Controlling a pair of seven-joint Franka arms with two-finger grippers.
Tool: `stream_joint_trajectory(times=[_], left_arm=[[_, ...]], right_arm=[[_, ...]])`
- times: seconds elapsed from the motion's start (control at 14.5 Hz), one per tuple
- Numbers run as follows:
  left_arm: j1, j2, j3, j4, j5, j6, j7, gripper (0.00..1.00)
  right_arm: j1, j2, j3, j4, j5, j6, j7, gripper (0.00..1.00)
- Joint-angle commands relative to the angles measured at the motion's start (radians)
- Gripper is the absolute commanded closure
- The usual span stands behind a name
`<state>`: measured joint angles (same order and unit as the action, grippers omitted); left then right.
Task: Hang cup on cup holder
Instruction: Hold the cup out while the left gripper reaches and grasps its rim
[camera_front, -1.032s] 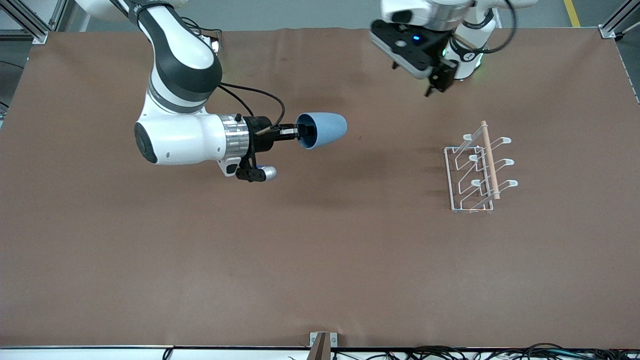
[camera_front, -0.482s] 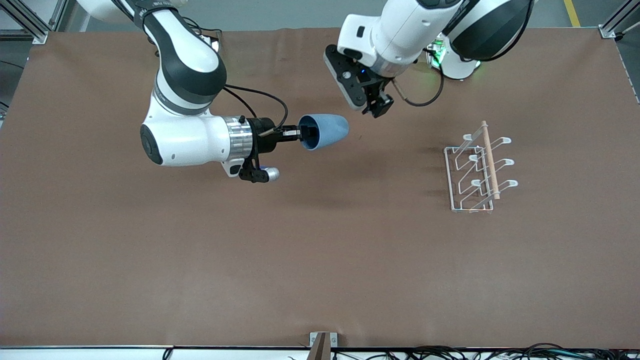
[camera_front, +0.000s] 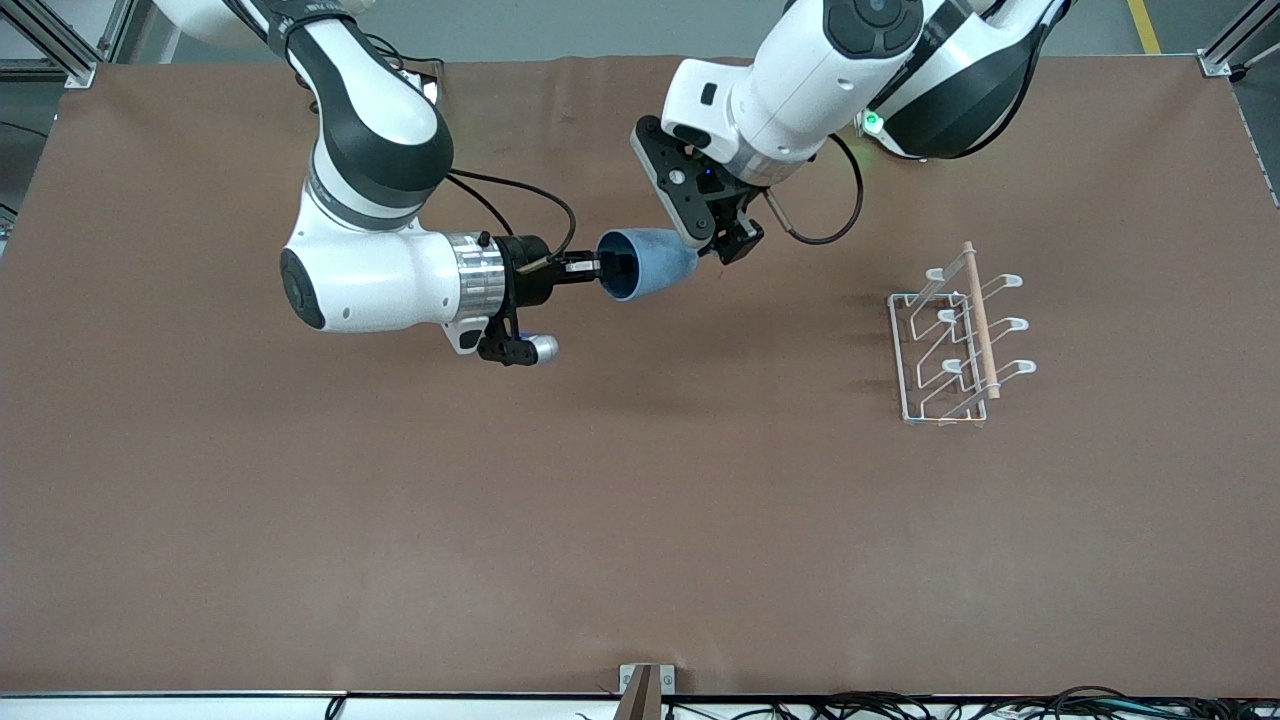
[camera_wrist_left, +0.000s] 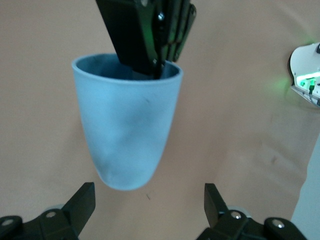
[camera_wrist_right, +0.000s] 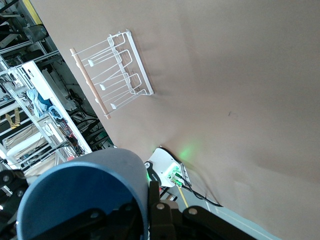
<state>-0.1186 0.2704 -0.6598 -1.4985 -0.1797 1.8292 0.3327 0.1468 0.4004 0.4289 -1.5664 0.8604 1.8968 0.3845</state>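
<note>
The light-blue cup (camera_front: 648, 263) is held on its side in the air over the table's middle, toward the robots' bases. My right gripper (camera_front: 612, 265) is shut on the cup's rim, one finger inside it; the right wrist view shows this grip (camera_wrist_right: 150, 212) on the cup (camera_wrist_right: 85, 195). My left gripper (camera_front: 735, 245) is open at the cup's closed end. In the left wrist view its fingers (camera_wrist_left: 82, 200) flank the cup's bottom (camera_wrist_left: 127, 125) without touching it, the gripper's middle (camera_wrist_left: 150, 200) just short of it. The white wire cup holder (camera_front: 950, 340) stands toward the left arm's end, also in the right wrist view (camera_wrist_right: 115, 70).
The brown table cover (camera_front: 640, 500) stretches wide around the cup holder. A small metal bracket (camera_front: 645, 685) sits at the table's edge nearest the front camera, with cables along that edge. The left arm's base shows a green light (camera_wrist_right: 175, 172).
My left arm has swung from near its base toward the cup, bringing its open gripper to the cup's closed end. The right arm and cup have stayed nearly still.
</note>
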Motion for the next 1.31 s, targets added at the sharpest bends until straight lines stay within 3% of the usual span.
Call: stream_joint_trajectory(times=[0.0,0.28,0.48,0.62,0.69,0.76,0.89,1.1,1.17,1.24], left_arm=[[-0.001,0.035,-0.009,0.017,0.002,0.041,0.008,0.05],[-0.018,0.087,-0.009,0.018,0.025,0.102,-0.004,0.09],[-0.032,0.119,-0.012,0.015,0.025,0.116,-0.009,0.22],[-0.032,0.121,-0.014,0.014,0.025,0.116,-0.008,0.41],[-0.036,0.121,-0.014,0.014,0.025,0.116,-0.009,0.61],[-0.038,0.124,-0.014,0.012,0.025,0.116,-0.009,0.74],[-0.036,0.124,-0.014,0.017,0.025,0.116,-0.006,0.86],[-0.030,0.116,-0.014,0.017,0.025,0.114,-0.006,0.95],[-0.029,0.113,-0.012,0.017,0.025,0.111,-0.006,0.95],[-0.024,0.110,-0.012,0.017,0.025,0.104,-0.006,0.96]], right_arm=[[-0.003,-0.015,0.007,-0.014,0.020,-0.001,0.014,0.98],[-0.003,-0.015,0.008,-0.011,0.019,-0.001,0.037,0.98],[-0.003,-0.015,0.008,-0.011,0.019,-0.002,0.039,0.98],[-0.003,-0.015,0.008,-0.011,0.019,-0.002,0.039,0.98],[-0.003,-0.015,0.008,-0.011,0.019,-0.001,0.037,0.98],[-0.001,-0.015,0.008,-0.011,0.019,-0.002,0.037,0.98],[-0.001,-0.015,0.008,-0.011,0.019,-0.001,0.037,0.98],[-0.001,-0.015,0.008,-0.011,0.019,-0.001,0.040,0.97],[-0.003,-0.015,0.008,-0.011,0.020,-0.002,0.062,0.58],[-0.006,-0.015,0.008,-0.009,0.020,-0.007,0.086,0.01]])
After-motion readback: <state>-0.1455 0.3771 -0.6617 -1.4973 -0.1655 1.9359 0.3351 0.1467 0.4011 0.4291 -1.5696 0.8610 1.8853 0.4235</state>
